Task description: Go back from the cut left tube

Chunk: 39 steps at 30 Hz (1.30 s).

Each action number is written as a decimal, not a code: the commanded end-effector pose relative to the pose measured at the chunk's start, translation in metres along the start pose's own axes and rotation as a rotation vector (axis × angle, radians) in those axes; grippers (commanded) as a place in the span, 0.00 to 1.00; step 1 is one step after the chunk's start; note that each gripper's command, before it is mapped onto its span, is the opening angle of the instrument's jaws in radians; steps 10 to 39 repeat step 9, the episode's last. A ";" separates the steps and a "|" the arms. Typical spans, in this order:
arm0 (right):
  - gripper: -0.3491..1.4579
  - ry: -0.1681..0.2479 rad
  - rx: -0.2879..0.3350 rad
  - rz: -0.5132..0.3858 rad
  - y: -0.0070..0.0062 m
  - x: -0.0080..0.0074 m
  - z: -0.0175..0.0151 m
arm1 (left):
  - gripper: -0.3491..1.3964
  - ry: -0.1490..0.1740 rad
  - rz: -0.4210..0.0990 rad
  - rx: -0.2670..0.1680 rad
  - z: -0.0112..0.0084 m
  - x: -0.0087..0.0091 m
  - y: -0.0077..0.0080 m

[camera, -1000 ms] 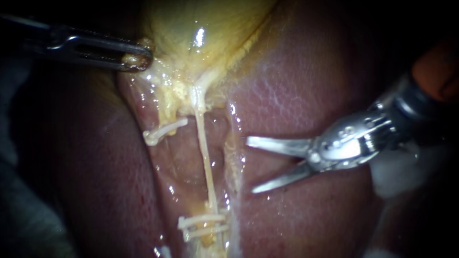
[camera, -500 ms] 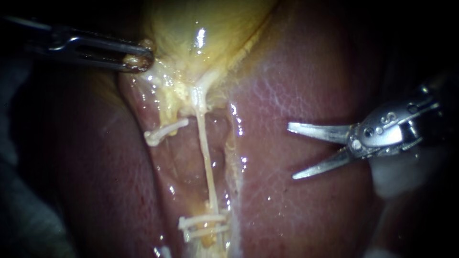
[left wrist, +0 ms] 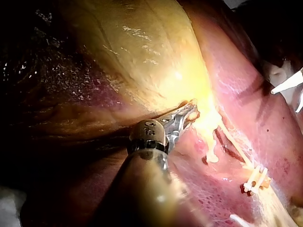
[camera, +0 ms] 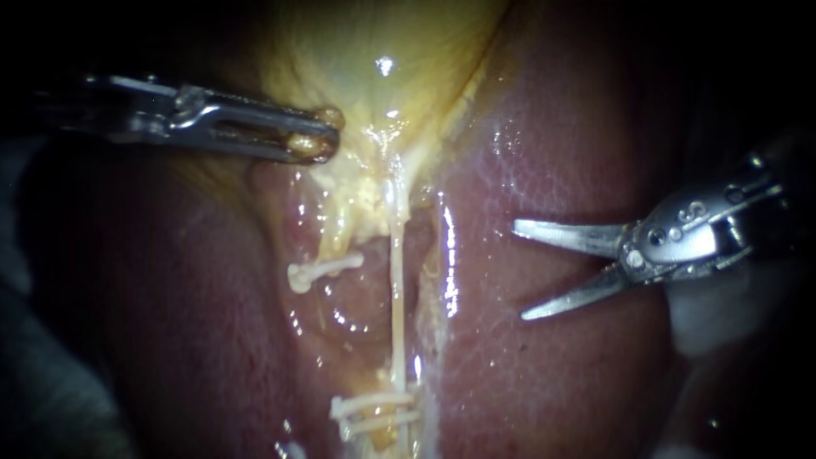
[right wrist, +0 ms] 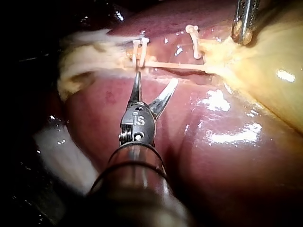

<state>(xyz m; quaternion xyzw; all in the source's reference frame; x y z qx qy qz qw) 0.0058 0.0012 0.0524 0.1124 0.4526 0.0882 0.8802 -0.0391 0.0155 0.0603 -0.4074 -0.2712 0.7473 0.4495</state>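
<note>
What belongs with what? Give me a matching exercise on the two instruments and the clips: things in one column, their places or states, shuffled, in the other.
1 left instrument
2 right instrument
3 single clip
4 pair of clips

A open, over the liver
B side by side across the long tube, far from the gallbladder
C shut on the gallbladder's edge
D alone, beside the long tube, near the gallbladder

Pairs: 1-C, 2-A, 3-D, 4-B

The centre is brightly lit; the margins are left dark. Pale white material (camera: 710,319) is seen at the right.
</note>
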 end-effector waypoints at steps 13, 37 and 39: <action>0.99 0.001 0.004 -0.006 0.0000 0.0000 0.0002 | 0.00 -0.007 0.001 -0.002 -0.0006 0.0002 -0.0004; 0.99 0.001 0.004 -0.006 0.0000 0.0000 0.0002 | 0.00 -0.007 0.001 -0.002 -0.0006 0.0002 -0.0004; 0.99 0.001 0.004 -0.006 0.0000 0.0000 0.0002 | 0.00 -0.007 0.001 -0.002 -0.0006 0.0002 -0.0004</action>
